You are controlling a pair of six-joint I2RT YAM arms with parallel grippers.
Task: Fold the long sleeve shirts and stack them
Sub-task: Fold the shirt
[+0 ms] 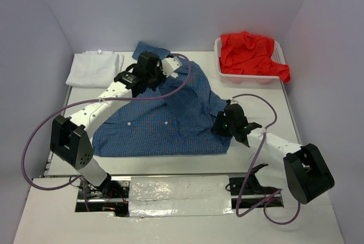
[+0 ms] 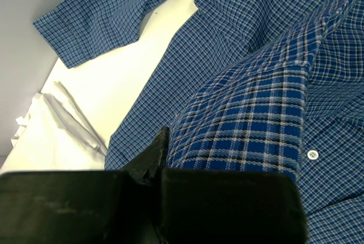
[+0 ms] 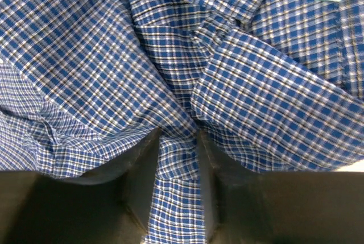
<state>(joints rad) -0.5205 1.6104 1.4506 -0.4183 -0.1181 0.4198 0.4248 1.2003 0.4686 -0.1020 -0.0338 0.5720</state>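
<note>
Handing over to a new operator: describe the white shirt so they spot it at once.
Look at the far left corner of the table, left of the blue checked shirt. The white shirt lies there, folded into a flat pile. It alone is plain white, outside the basket that holds the red shirt.

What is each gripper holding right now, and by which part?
Both hold the blue checked shirt. The left gripper pinches a raised fold near its far end; the right gripper clamps a bunched fold at its right edge.

Far right of table (image 1: 187, 167) — white mesh basket (image 1: 244, 77).
</note>
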